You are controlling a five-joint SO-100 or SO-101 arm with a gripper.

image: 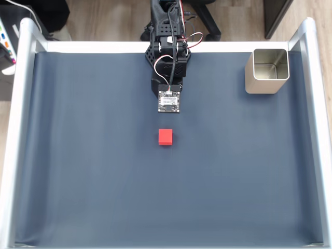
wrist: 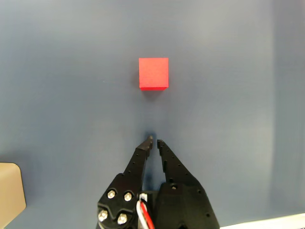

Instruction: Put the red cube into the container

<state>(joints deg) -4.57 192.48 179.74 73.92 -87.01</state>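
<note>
While dark blue cloth (image: 104,171) covers it, table (image: 18,129) is silver-framed.

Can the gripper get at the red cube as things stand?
Probably yes. In the wrist view the red cube sits alone on the blue mat straight ahead of the gripper, nothing between them; its jaws are nearly shut and must open first.

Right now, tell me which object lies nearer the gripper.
The red cube, just ahead of the shut gripper; the square metal tin stands at the mat's far corner.
</note>
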